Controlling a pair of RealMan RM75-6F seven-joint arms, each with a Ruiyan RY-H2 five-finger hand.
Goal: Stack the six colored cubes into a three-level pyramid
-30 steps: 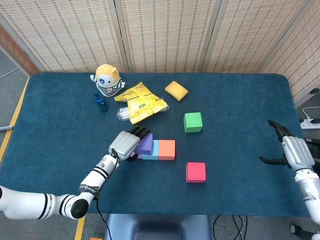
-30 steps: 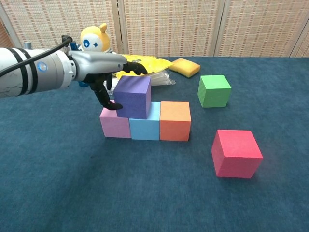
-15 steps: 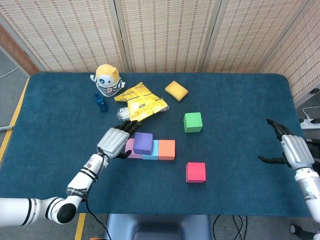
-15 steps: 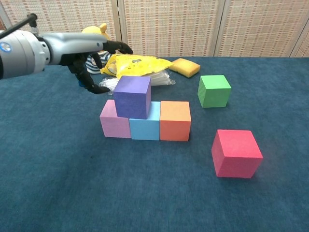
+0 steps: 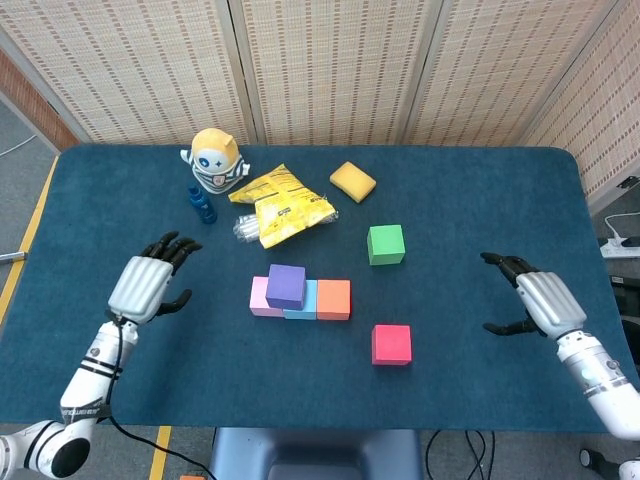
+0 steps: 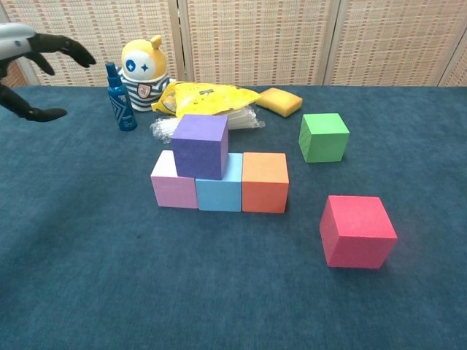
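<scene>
A pink cube (image 6: 172,184), a light blue cube (image 6: 220,191) and an orange cube (image 6: 265,182) stand in a touching row mid-table. A purple cube (image 5: 286,285) (image 6: 200,145) sits on top, over the pink and blue ones. The red cube (image 5: 391,344) (image 6: 357,231) lies alone in front right, the green cube (image 5: 386,244) (image 6: 323,136) behind right. My left hand (image 5: 148,283) (image 6: 35,51) hovers open far left of the row. Also open, my right hand (image 5: 535,302) is near the right edge, seen only in the head view.
At the back of the blue table (image 5: 470,200) are a yellow-headed toy figure (image 5: 215,160), a small blue bottle (image 6: 120,98), a yellow snack bag (image 5: 281,205) over a clear packet, and a yellow sponge (image 5: 352,181).
My left hand let go of the purple cube and pulled away to the left. The right hand moved inward a little. The purple cube stays on the row.
</scene>
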